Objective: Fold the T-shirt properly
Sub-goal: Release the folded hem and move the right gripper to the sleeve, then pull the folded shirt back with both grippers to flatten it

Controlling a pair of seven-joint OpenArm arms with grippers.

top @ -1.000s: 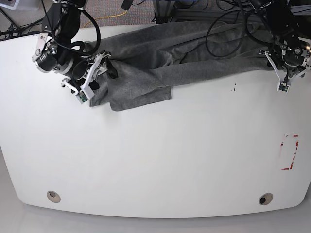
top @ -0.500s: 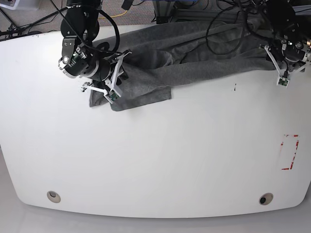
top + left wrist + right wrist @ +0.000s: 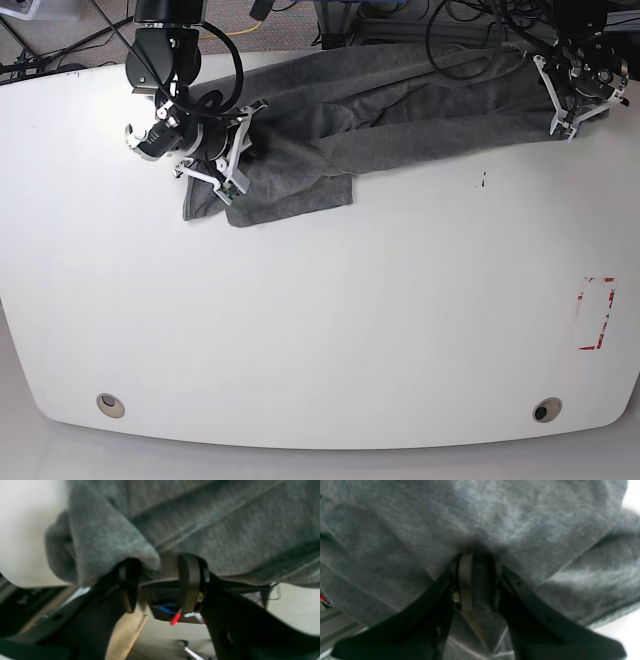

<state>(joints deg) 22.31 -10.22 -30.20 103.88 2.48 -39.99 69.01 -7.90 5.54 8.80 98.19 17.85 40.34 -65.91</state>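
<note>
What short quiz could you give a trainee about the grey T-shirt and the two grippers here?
1. True or false: the heather-grey cotton T-shirt lies neatly folded on the white table.
2. Which gripper is shut further at the fabric? A) right gripper B) left gripper
3. Fill in: in the base view, the T-shirt lies bunched along the table's ___ edge.
Key: 1 false; 2 A, the left one is less tightly shut; 3 far.

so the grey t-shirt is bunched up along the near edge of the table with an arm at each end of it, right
Not quite. The T-shirt is bunched along the far edge of the white table, not the near one; the base view shows the near side bare. The rest holds: the right gripper is at one end of it and the left gripper at the other.
</note>
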